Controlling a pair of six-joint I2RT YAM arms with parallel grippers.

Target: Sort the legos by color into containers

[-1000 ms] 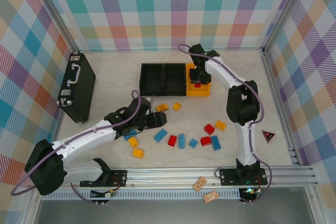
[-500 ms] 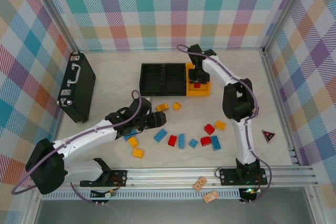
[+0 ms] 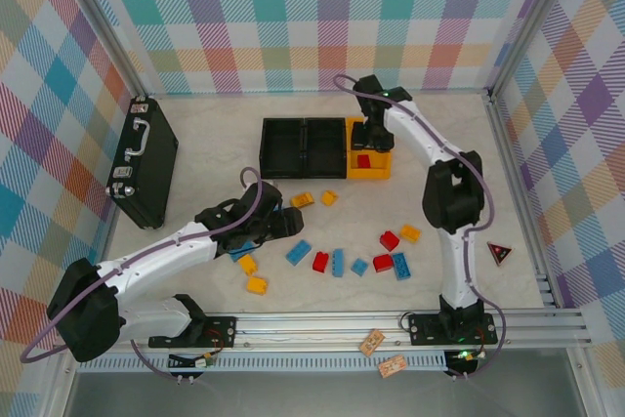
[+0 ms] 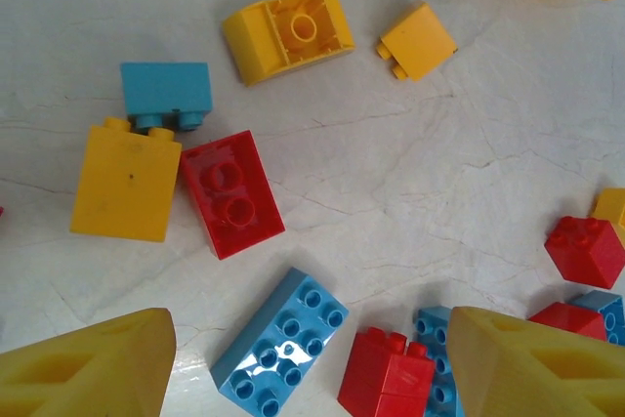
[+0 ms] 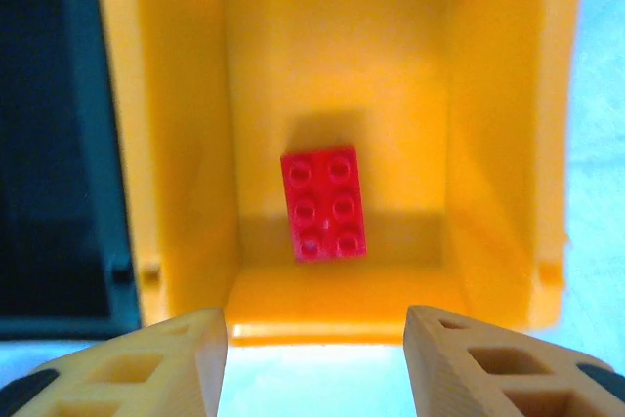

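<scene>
right gripper (image 5: 317, 344) hangs over the orange-yellow bin (image 5: 493, 144). Jaws partly apart, gap wider than the brick below is across. Nothing between them, touching nothing. Top view puts the gripper (image 3: 368, 142) over the bin (image 3: 372, 175) too.

red 2x3 brick (image 5: 323, 204) lies flat on the bin floor, studs up, clear of all four walls and a bit toward the base-side end. Its long axis runs along the bin's long side, toward and away from the bases, skewed slightly. Shows as a red spot (image 3: 363, 160) from above.

black bins (image 3: 303, 146) are joined to the bin's left side.

left gripper (image 4: 308, 363) is base-side and left of the bin (image 3: 283, 225), over the loose legos (image 3: 320, 261) on the table (image 4: 410, 173). Jaws wide apart, gripping nothing. A blue 2x4 brick (image 4: 281, 344) and a red brick (image 4: 388, 378) sit on the table in the gap under them. The blue one lies studs up, with its long axis diagonal across the gap. The fingertips don't touch the table.
</scene>
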